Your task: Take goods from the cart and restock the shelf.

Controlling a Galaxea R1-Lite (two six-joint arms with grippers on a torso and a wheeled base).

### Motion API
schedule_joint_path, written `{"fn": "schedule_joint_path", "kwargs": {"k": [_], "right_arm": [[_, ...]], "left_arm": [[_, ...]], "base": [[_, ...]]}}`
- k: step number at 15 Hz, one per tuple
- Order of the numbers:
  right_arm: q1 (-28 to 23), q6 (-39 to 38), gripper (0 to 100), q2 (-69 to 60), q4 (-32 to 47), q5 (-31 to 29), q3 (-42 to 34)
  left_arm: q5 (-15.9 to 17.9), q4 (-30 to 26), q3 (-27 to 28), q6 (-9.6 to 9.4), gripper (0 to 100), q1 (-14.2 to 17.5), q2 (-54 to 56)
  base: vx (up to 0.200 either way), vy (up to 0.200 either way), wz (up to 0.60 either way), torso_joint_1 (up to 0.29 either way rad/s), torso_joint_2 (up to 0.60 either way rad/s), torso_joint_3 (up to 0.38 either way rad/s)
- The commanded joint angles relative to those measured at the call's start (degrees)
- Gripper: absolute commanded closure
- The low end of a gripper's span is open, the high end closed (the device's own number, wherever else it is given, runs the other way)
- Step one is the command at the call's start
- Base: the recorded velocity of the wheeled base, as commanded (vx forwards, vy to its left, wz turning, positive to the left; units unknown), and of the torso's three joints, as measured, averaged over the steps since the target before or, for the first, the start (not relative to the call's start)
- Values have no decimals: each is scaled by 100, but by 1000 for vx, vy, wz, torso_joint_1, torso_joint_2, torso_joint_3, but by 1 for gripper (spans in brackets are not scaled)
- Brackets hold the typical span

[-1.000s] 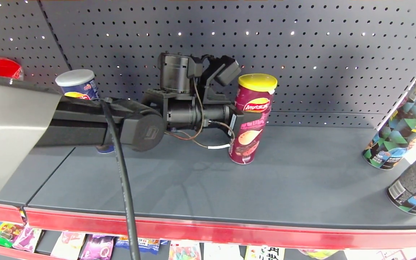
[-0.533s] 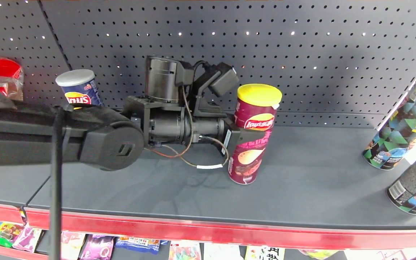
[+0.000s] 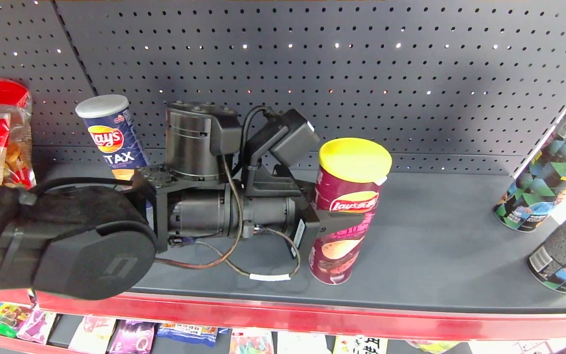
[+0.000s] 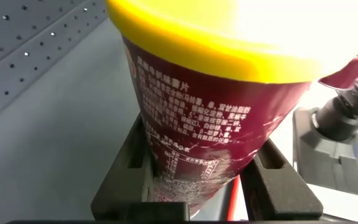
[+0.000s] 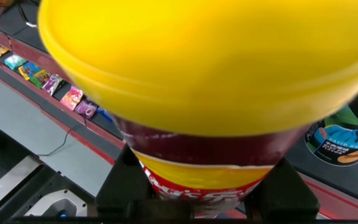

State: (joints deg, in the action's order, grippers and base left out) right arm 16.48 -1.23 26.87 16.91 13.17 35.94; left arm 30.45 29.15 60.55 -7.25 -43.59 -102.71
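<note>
Fingers [image 3: 338, 222] of the left gripper [image 3: 347, 221] clamp the maroon cylindrical chip can with a yellow plastic lid [image 3: 352, 194] at mid-height, its long axis near upright, base below them near the front edge of the grey metal shelf [image 3: 435, 255] (contact unclear), while the right gripper [image 5: 197, 190] grips another yellow-lidded red can [image 5: 210, 74].

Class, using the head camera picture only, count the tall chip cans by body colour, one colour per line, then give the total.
blue can: 1
maroon can: 1
green-and-black patterned cans: 2
Total: 4
</note>
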Motion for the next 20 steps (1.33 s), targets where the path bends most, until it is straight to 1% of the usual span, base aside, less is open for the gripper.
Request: {"fn": "schedule_joint_path", "kwargs": {"k": [1,4,6,11,14,20], "right_arm": [[4,0,100,11,5,2,1],[4,0,100,20,5,2,1],[4,0,100,29,5,2,1],[4,0,100,99,-3,2,-8],[4,0,100,108,-3,2,-8],[4,0,100,187,-12,2,1]], "left_arm": [[5,-14,-87,5,100,-26,146],[5,-14,-166,13,100,-26,154],[5,-14,-175,93,100,-35,190],[5,-14,-254,93,100,-35,225],[5,-14,-245,128,100,-44,233],[49,-14,-412,128,100,-44,357]], "base": [[0,0,0,0,0,0],[0,0,0,0,0,0],[0,0,0,0,0,0],[0,0,0,0,0,0],[0,0,0,0,0,0],[0,0,0,0,0,0]]}}
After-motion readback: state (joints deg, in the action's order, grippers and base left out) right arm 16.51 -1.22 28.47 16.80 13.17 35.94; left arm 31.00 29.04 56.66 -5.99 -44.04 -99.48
